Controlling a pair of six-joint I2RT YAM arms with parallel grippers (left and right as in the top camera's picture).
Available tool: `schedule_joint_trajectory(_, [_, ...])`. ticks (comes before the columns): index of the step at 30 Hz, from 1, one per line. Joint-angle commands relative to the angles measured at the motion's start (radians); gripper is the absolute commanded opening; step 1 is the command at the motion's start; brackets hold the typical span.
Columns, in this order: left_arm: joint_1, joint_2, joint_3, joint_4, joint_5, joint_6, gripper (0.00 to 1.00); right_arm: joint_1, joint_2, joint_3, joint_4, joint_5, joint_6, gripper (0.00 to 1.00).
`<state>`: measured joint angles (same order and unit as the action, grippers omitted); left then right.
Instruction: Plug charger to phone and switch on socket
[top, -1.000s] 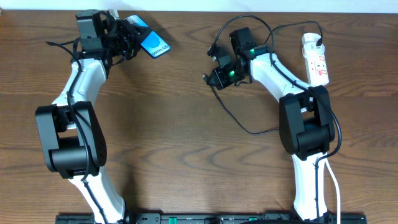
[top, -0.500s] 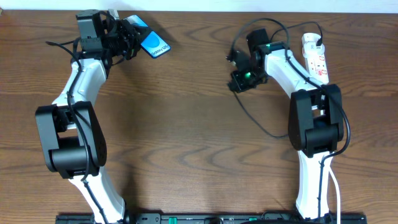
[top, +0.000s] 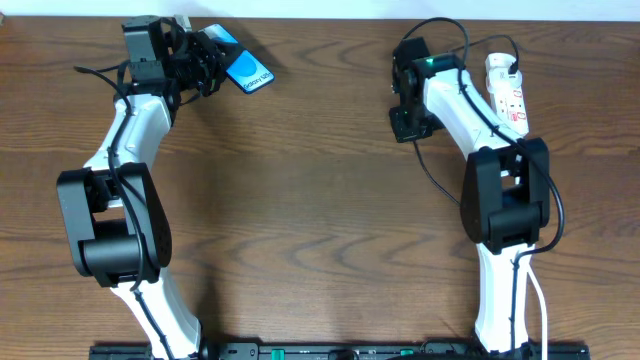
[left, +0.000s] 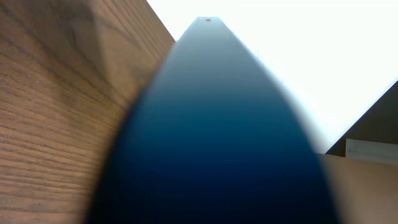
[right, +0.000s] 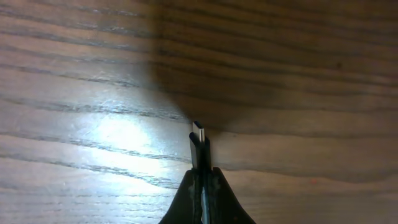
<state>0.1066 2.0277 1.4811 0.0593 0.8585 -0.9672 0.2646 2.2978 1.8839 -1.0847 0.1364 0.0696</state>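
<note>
The thin black charger cable (right: 200, 152) is sitting at 1 o'clock, its connector tip (right: 196, 129) jutting from the right end effector (right: 202, 180) clenching it, over open wooden bench (top: 320, 200). The left end effector (top: 205, 62) is grasping the blue-screened phone (top: 247, 72) at 11 o'clock. The white power strip (top: 507, 95) is lying at 2 o'clock.

The right pincer (right: 203, 179) rises from the bottom edge at the middle of the view, its two dark fingers pressed together into a narrow wedge. Pinched between them is the charger (right: 200, 152), of which only the short black connector shows, standing straight up out of the fingertips with a small silvery tip at its end. Behind it lies the brown wood-grain table (right: 74, 56), with a bright glare patch left of the connector and a dark shadow spreading above and to its right.
</note>
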Motion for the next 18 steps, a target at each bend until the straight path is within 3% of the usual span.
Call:
schedule_joint_trajectory(1, [0.002,-0.01,0.015,0.009,0.012,0.018,0.07,0.017,0.002,0.022,0.002,0.075,0.039,0.01])
schedule_joint_trajectory(18, [0.002,-0.01,0.015,0.009,0.012,0.018,0.07,0.037,0.008,0.011,0.055,0.014,0.05,0.01])
